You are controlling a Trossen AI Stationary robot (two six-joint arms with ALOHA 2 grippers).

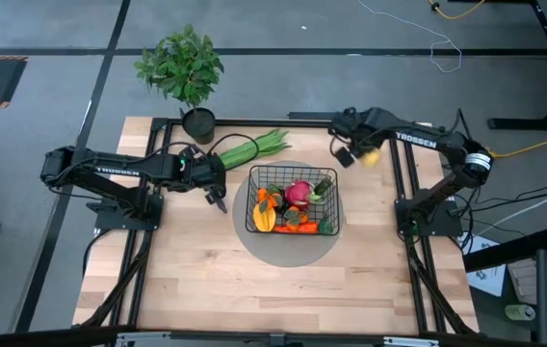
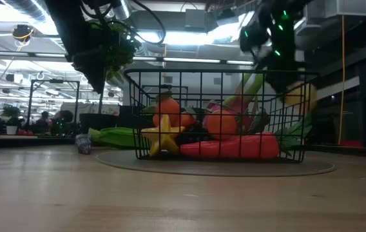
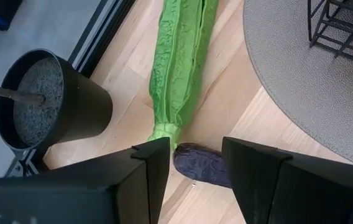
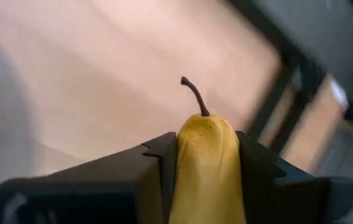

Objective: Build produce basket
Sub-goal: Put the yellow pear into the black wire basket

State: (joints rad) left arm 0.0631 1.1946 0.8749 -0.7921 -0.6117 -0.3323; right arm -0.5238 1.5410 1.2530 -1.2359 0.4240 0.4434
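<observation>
The word "TROSSEN" is read in white letters on the left arm [image 1: 119,172], on the link lying to the left of the basket [image 1: 291,200] in the high view. The same word "TROSSEN" is read on the right arm [image 1: 416,141], on the link above and to the right of the basket. No other text, number or sign can be made out in the low view or in either wrist view.

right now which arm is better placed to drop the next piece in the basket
Right, probably. The right gripper is shut on a yellow pear, lifted beside the basket. The left gripper is open and empty, well above a dark grape.
</observation>
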